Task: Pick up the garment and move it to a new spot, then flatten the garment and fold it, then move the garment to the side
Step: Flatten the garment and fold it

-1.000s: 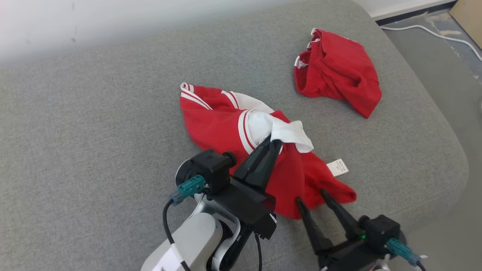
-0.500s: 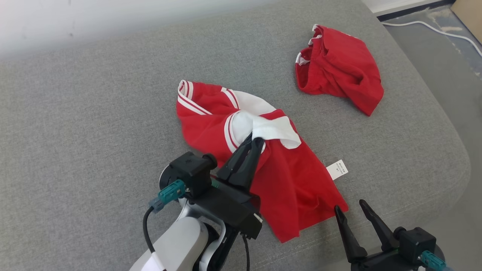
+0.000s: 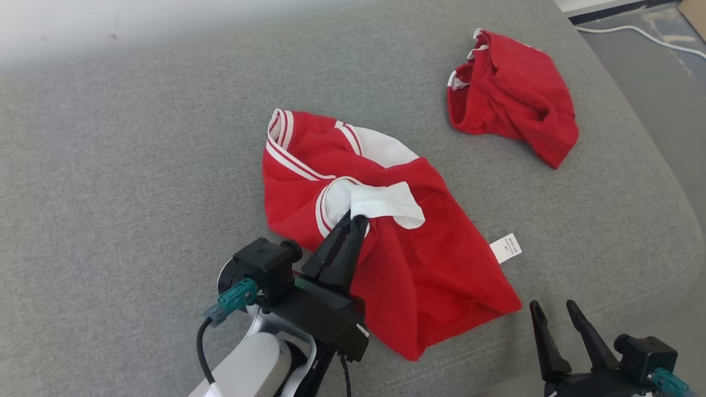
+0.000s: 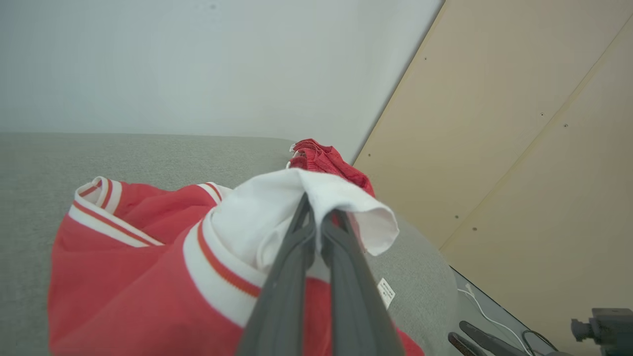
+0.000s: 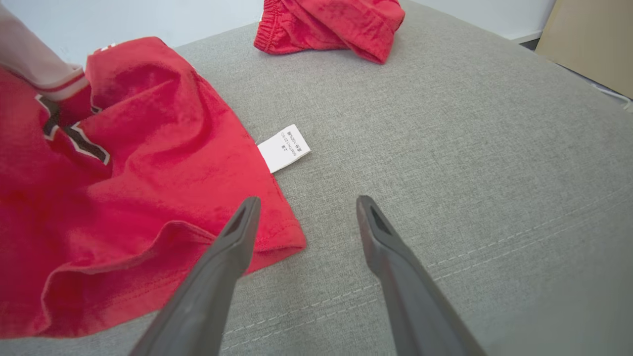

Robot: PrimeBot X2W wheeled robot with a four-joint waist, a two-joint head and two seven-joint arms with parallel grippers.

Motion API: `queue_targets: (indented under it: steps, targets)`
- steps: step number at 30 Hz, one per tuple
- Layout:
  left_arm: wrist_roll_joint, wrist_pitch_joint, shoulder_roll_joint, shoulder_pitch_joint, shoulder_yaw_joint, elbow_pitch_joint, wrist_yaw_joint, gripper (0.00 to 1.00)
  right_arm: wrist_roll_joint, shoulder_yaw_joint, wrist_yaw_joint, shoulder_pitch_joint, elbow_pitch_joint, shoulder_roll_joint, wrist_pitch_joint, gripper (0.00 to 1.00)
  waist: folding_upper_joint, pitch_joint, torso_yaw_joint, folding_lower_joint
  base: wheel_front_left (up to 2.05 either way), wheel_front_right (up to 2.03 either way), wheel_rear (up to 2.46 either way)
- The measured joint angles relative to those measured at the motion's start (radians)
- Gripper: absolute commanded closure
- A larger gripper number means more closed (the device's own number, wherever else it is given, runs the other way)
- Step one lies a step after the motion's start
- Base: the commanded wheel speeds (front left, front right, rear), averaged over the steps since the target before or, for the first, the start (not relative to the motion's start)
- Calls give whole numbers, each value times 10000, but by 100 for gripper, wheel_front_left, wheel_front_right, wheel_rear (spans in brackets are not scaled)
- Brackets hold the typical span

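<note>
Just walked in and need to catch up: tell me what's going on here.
The robot is working on a red-and-white garment spread crumpled on a grey cushion. Its left gripper is shut on a white part of the garment near the middle, holding that bit up while the rest lies on the cushion. The right gripper is open and holds nothing, hovering beside the garment's near corner, not far from its white tag. A second red garment lies bunched at the far right, untouched.
</note>
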Motion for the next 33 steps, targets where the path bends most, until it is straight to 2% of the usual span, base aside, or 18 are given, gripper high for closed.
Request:
queue_targets:
  steps: [16, 18, 20, 22, 24, 25, 26, 27, 32, 33]
  targets:
    - [2, 190, 249, 602, -21, -125, 115, 100, 662, -67, 454, -743, 1478, 443, 15, 0, 0, 269, 640, 0, 0, 0, 0]
    - [2, 190, 288, 602, 33, -142, 115, 100, 784, -42, 546, -881, 1684, 577, 31, 7, 0, 276, 661, 0, 0, 0, 0]
    - [2, 190, 288, 602, 52, -151, 115, 100, 949, -54, 600, -982, 1912, 679, 73, 8, 0, 273, 671, 0, 0, 0, 0]
    - [2, 190, 291, 602, 79, -159, 121, 100, 1066, -58, 644, -1043, 2140, 702, 115, 15, 0, 264, 679, 0, 0, 0, 0]
    - [2, 190, 314, 607, 113, -163, 125, 100, 1137, -61, 713, -1065, 2383, 711, 155, 16, 0, 251, 685, 0, 0, 0, 0]
    - [2, 192, 343, 620, 138, -163, 127, 100, 1200, -69, 725, -1090, 2464, 729, 194, 20, 0, 244, 686, 0, 0, 0, 0]
    - [2, 192, 374, 639, 165, -163, 127, 100, 1239, -73, 756, -1150, 2558, 740, 196, 38, 0, 236, 685, 0, 0, 0, 0]
    - [2, 192, 410, 684, 203, -167, 128, 100, 1283, -82, 803, -1235, 2652, 754, 196, 51, 0, 226, 684, 0, 0, 0, 0]
    - [0, 194, 589, 1009, 336, -167, 205, 100, 1450, -121, 920, -1663, 3001, 821, 201, 79, 0, 169, 670, 0, 0, 0, 0]
    - [0, 194, 594, 1018, 360, -167, 205, 100, 1450, -107, 953, -1736, 3064, 809, 203, 87, 0, 153, 667, 0, 0, 0, 0]
